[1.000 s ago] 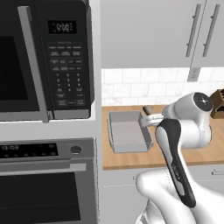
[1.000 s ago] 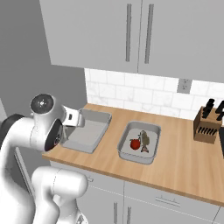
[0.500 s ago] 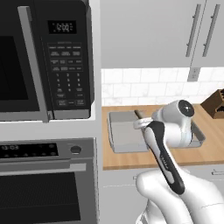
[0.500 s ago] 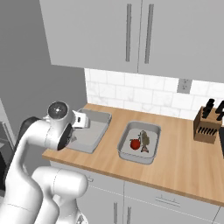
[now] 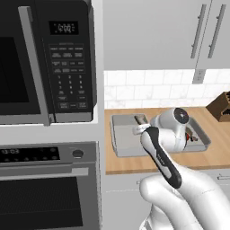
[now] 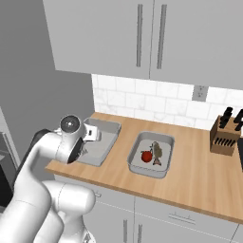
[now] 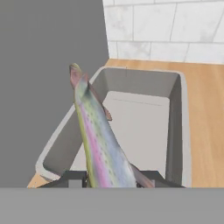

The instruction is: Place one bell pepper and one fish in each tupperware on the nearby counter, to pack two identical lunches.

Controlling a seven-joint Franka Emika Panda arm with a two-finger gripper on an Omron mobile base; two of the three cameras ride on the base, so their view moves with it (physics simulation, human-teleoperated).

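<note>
The gripper [image 7: 109, 177] is clamped on a fish [image 7: 98, 140], a rainbow-coloured trout that sticks out ahead of the jaws with its tail farthest from them. Directly beyond and below the gripper lies a pale-grey tupperware [image 7: 175, 109], its floor bare, with the fish's body over its near-left wall in the hand view. In the right base view the gripper [image 6: 91, 135] hangs over this tupperware [image 6: 108, 140] at the left end of the wooden counter [image 6: 199, 166]. To the gripper's right, just beside the first tub, is a second tupperware [image 6: 163, 142] holding a red bell pepper [image 6: 146, 156] and another fish [image 6: 157, 152]. Farther right, by the tiled wall, stands a knife block [image 6: 224, 137].
</note>
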